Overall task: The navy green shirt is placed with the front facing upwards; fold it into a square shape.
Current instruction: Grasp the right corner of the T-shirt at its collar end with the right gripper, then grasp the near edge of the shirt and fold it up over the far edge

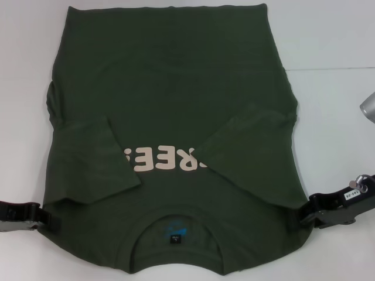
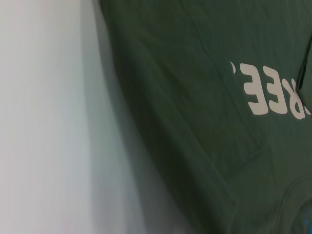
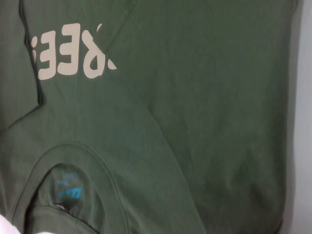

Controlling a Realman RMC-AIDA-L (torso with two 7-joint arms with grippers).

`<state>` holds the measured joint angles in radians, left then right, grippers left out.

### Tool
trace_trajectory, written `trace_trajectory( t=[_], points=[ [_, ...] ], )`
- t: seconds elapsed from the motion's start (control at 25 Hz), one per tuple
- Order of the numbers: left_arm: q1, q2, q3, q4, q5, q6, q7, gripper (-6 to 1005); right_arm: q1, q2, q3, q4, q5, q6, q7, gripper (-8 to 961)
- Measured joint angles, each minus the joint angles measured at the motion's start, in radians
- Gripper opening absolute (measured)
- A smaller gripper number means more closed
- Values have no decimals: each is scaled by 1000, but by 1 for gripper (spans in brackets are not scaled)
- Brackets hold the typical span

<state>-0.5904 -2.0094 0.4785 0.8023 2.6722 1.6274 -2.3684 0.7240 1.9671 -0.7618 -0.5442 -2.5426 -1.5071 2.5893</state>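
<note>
head view: the left gripper [image 1: 41, 218] sits at the left shoulder edge of the navy green shirt [image 1: 176, 88], low on that side and touching the cloth; whether its claw is wide, narrow or pinching the fabric cannot be told. the shirt lies flat on the white table [image 1: 334, 35], front up, its collar [image 1: 176, 218] nearest the robot and its hem farthest off. the left sleeve [image 1: 94, 164] is folded inward over the chest, its edge covering the end of the pale lettering [image 1: 167, 159], so only part of the word shows. inside the collar, below the lettering, a small black tag [image 1: 174, 239] sits under a bit of blue print. the right sleeve [image 1: 246, 140] is folded inward too, its corner reaching the other end of the lettering. the right gripper [image 1: 307, 215] rests at the shirt's right shoulder edge, level with the collar, touching the cloth; its claw state cannot be told either. beyond it, well apart from the shirt, a grey metal object [image 1: 368, 106] pokes in at the table's right edge.
</note>
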Motion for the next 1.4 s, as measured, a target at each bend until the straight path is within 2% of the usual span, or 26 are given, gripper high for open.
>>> trace_trajectory(
  t=[0.28,0.48,0.84,1.28,1.4],
  points=[
    [0,0,0,0,0,0,1,95,0,-1,-1,2,2,-4,-4,196],
    [0,0,-1,0,-3,0,6,97,0,-1,2,0,2,-6,-21,22],
    [9,4,-6,0,-21,6,11,101,-6,-9,15,-5,28,-48,-110,22],
    [42,19,-83,4,-25,167,75,105,-59,-71,37,-12,48,-199,-259,22],
    [52,22,-98,4,-20,232,93,107,-71,-80,38,-12,48,-255,-294,21]
  ],
)
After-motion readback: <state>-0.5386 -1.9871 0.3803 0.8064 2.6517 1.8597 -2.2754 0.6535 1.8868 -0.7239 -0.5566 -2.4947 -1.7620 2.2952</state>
